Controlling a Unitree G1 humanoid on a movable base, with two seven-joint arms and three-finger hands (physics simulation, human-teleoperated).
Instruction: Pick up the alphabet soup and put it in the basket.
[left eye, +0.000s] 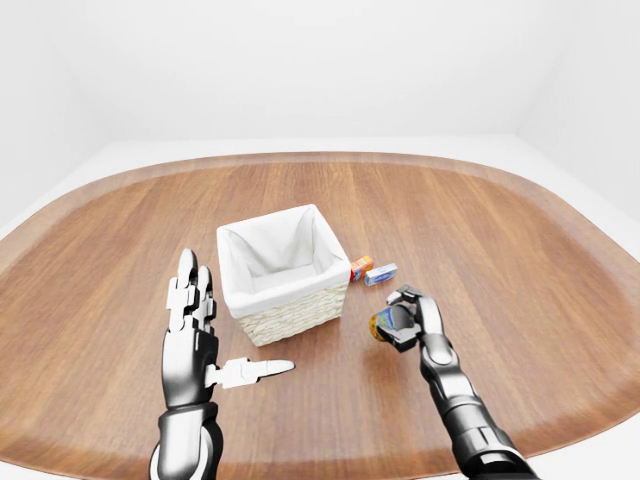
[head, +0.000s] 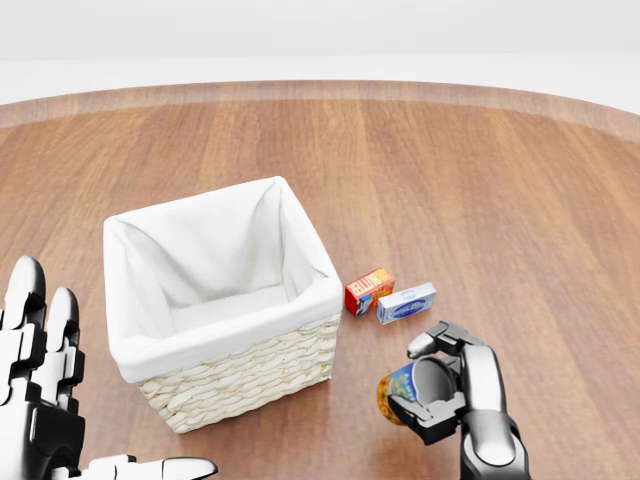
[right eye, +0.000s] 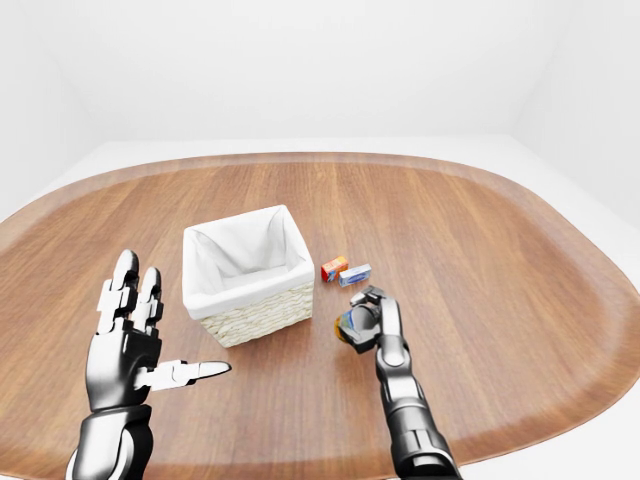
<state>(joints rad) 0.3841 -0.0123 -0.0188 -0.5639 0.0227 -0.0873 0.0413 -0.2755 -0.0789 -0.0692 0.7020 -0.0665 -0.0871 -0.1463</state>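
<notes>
The right hand (head: 440, 392) was clamped on the soup (head: 400, 394), right of the basket (head: 225, 345); the left hand (left eye: 195, 335) was spread.

Wooden table (left eye: 520, 260) — basket (head: 240, 375), two small boxes (head: 390, 296).

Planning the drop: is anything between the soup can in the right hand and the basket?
Nothing visible. The right hand holds the alphabet soup right of the basket, with bare table between. The two small boxes lie above that path.
</notes>
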